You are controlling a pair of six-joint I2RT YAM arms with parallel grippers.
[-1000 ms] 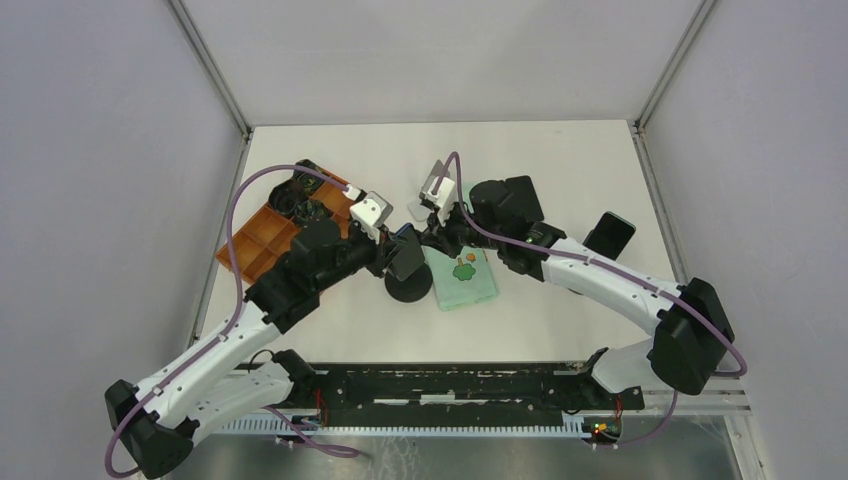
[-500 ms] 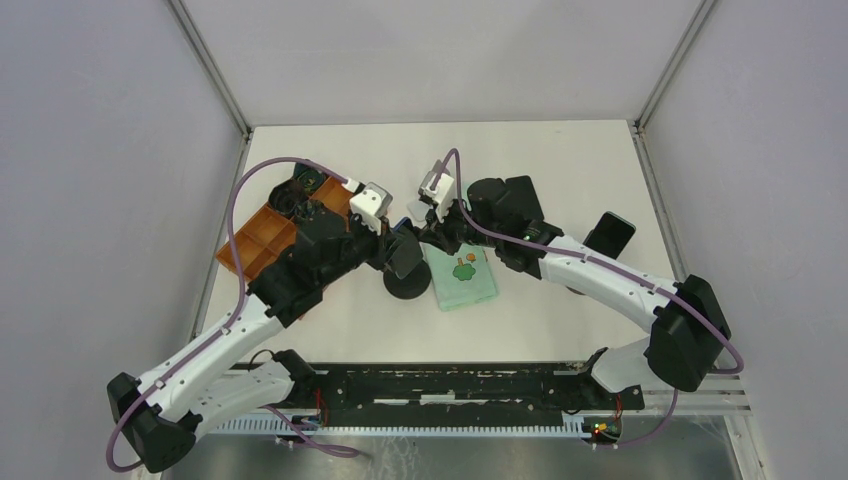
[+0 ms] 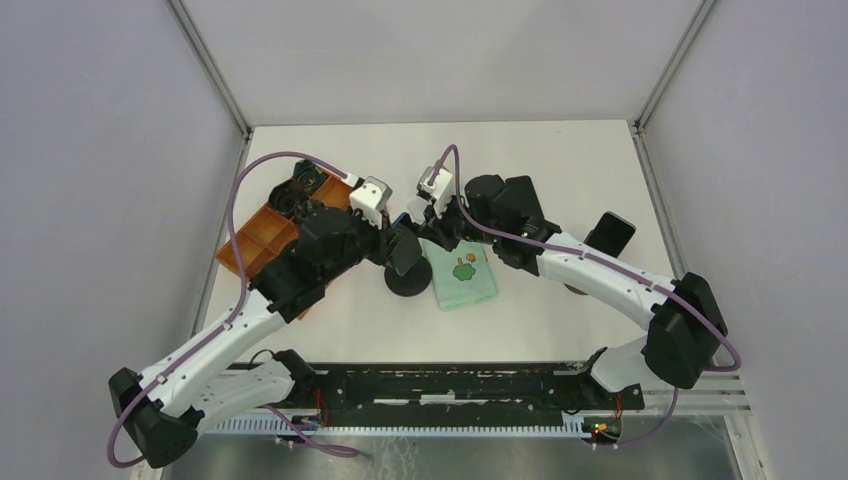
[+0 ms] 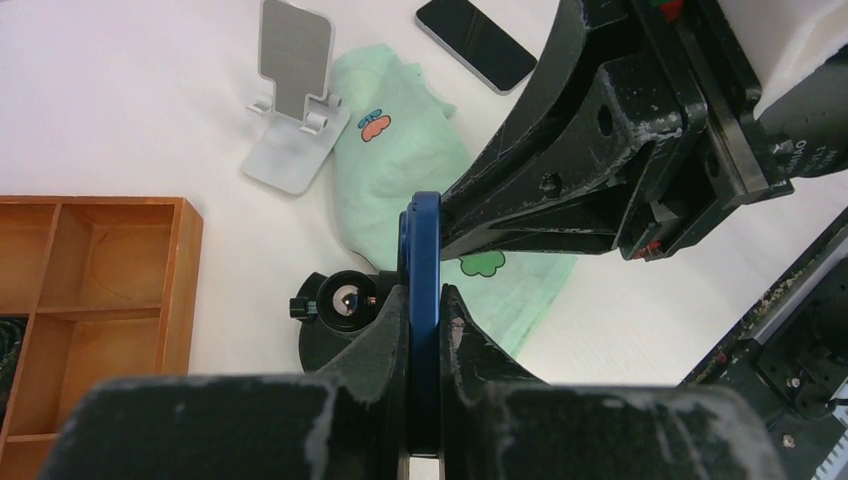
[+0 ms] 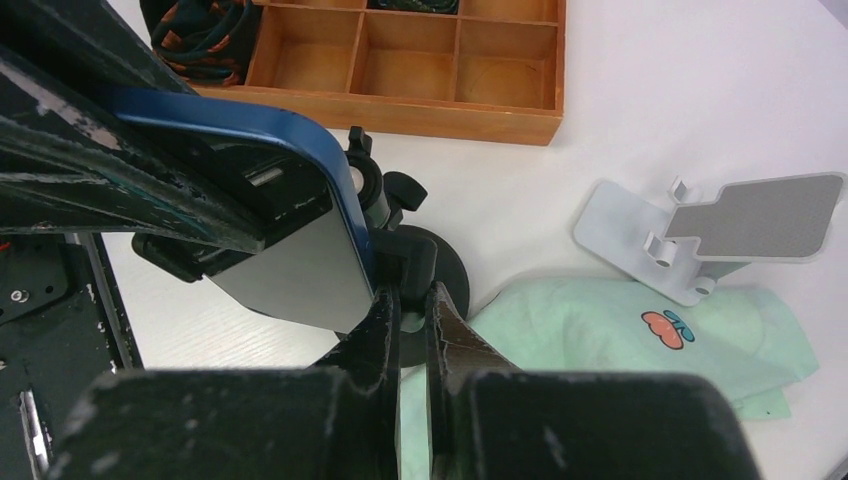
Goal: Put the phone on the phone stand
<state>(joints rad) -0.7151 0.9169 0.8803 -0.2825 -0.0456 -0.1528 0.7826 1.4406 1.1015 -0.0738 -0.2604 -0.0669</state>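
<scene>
Mount: a black round-based mount (image 3: 405,285) sits on the tabletop (image 3: 560,170) right under the held phone. A dropped phone would probably hit it and bounce.
Cloth: a green cloth (image 4: 400,150) lies right of the mount, and its far end touches or sits just beside the stand's base. Dragging the cloth with a finger could shift the stand.
Left pincer: the left pincer (image 4: 425,297) is clenched on the phone, which stands edge-on between its pads.
Phone: the blue-cased phone (image 4: 425,235) is in the air above the mount, on the near side of the stand, where the two pincers meet.
Right pincer: the right pincer (image 5: 412,300) has its fingers almost together beside the phone, near a black part of the mount. They are not grasping the phone, but I cannot tell whether they are grasping the mount.
Handover risk: if the left pincer lets go before the right has a firm hold, the phone falls. If both are clamped and pull in different directions, it could twist or slip.
Stand: the white stand (image 4: 290,100) is far of the pincers and empty, with a tilted backplate and a small lip. It looks light, so a hard or off-centre placement could tip or push it. A phone that misses the lip would slide off.
Second phone: a dark second phone (image 4: 475,42) lies well apart to the right, out of the way.
Tray: a wooden tray (image 4: 90,280) sits at the left, beside the left arm. A wide swing of that arm could knock it.
</scene>
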